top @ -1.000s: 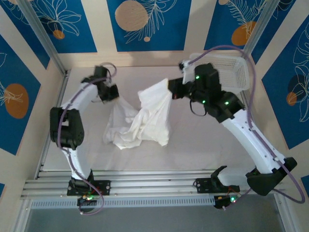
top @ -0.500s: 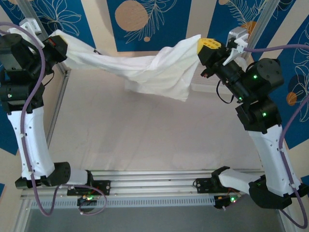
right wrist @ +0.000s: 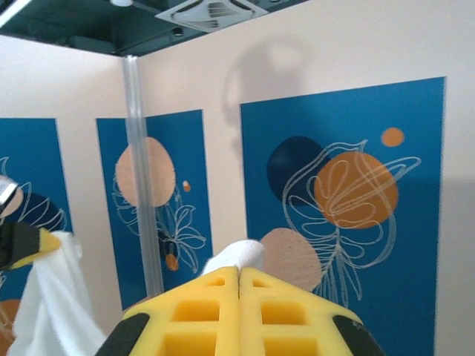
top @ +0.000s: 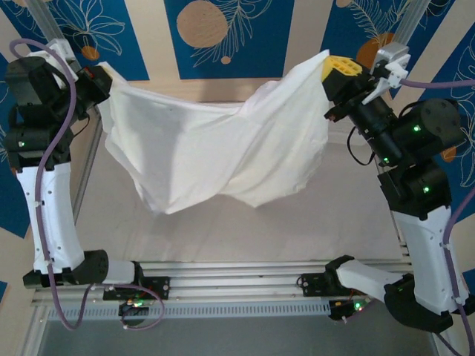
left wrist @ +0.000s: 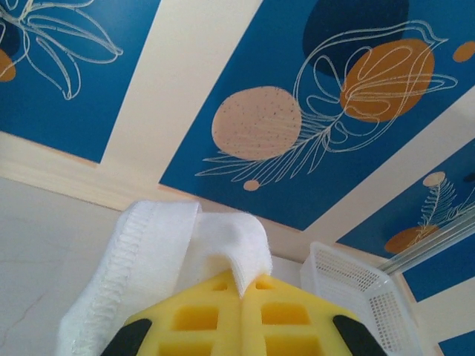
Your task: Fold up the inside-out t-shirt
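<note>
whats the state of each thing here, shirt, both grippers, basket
t-shirt: held up, spread between both grippers, sagging in the middle
left gripper: shut, pinching a hemmed edge of the t-shirt
right gripper: shut, pinching the t-shirt's other end
basket: upright by the back wall, not held

— How do the arms stand?
— Both tall from their bases, wrists high and far apart.
— The left gripper?
— Its yellow jaws are pressed flat together, with a fold of the t-shirt poking out just past their tips.
— And the right gripper?
— Same: jaws closed tight, a bit of the t-shirt peeking beyond the tips.
</note>
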Available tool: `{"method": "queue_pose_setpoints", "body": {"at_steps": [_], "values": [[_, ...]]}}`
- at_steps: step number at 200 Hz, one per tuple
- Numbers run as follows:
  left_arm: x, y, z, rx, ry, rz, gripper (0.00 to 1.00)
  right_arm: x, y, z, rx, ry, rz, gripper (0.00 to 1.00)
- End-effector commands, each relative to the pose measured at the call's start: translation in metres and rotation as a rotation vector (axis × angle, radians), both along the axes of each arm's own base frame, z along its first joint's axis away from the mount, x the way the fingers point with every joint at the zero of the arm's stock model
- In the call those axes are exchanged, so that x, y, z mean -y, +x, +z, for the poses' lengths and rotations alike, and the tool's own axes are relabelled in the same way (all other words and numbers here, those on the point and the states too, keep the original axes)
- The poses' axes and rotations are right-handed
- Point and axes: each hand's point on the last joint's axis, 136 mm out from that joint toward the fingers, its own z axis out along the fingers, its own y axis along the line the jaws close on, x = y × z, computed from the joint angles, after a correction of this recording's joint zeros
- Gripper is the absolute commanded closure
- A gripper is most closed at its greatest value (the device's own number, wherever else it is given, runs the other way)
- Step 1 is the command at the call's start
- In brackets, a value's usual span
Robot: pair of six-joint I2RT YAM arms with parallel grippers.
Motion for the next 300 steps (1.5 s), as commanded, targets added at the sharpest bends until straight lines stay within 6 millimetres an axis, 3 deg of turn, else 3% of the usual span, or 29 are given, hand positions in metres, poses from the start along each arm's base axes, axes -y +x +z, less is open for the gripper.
{"method": "queue_pose_setpoints", "body": {"at_steps": [1, 28, 55, 70, 89, 117, 128, 150, 165, 190, 216, 250, 300], "values": [[0.002, 0.040, -0.059, -0.134, -0.018, -0.021, 1.00, 0.023, 0.041, -0.042, -0.199, 0.029, -0.145, 1.00], [0.013, 0.087, -0.174, -0.379, -0.058, -0.087, 1.00, 0.031, 0.097, -0.151, -0.549, 0.056, -0.154, 1.00], [0.029, 0.117, -0.275, -0.545, -0.051, -0.135, 1.00, 0.021, 0.121, -0.252, -0.797, 0.056, -0.080, 1.00], [0.037, 0.132, -0.316, -0.611, -0.040, -0.161, 0.97, 0.012, 0.126, -0.289, -0.864, 0.050, -0.034, 1.00], [0.047, 0.152, -0.344, -0.635, -0.024, -0.188, 0.94, 0.008, 0.130, -0.317, -0.921, 0.048, -0.020, 1.00], [0.044, 0.170, -0.354, -0.655, 0.048, -0.198, 0.85, 0.005, 0.131, -0.319, -0.932, 0.035, -0.003, 1.00], [0.041, 0.171, -0.349, -0.655, 0.086, -0.199, 0.74, 0.005, 0.131, -0.314, -0.922, 0.026, -0.002, 1.00], [0.027, 0.156, -0.333, -0.667, 0.155, -0.152, 0.60, 0.007, 0.130, -0.310, -0.916, 0.018, -0.007, 1.00], [0.012, 0.137, -0.334, -0.709, 0.182, -0.086, 0.58, 0.005, 0.129, -0.308, -0.915, 0.026, 0.002, 1.00], [-0.003, 0.100, -0.363, -0.817, 0.193, -0.037, 0.59, 0.002, 0.126, -0.307, -0.922, 0.044, 0.021, 1.00], [-0.006, 0.077, -0.400, -0.911, 0.190, -0.066, 0.61, 0.000, 0.124, -0.308, -0.930, 0.041, 0.027, 1.00], [-0.010, 0.066, -0.440, -1.019, 0.170, -0.080, 0.61, 0.000, 0.120, -0.309, -0.942, 0.037, 0.032, 1.00], [-0.014, 0.061, -0.472, -1.089, 0.182, -0.081, 0.60, 0.001, 0.114, -0.315, -0.954, 0.040, 0.024, 1.00]]}}
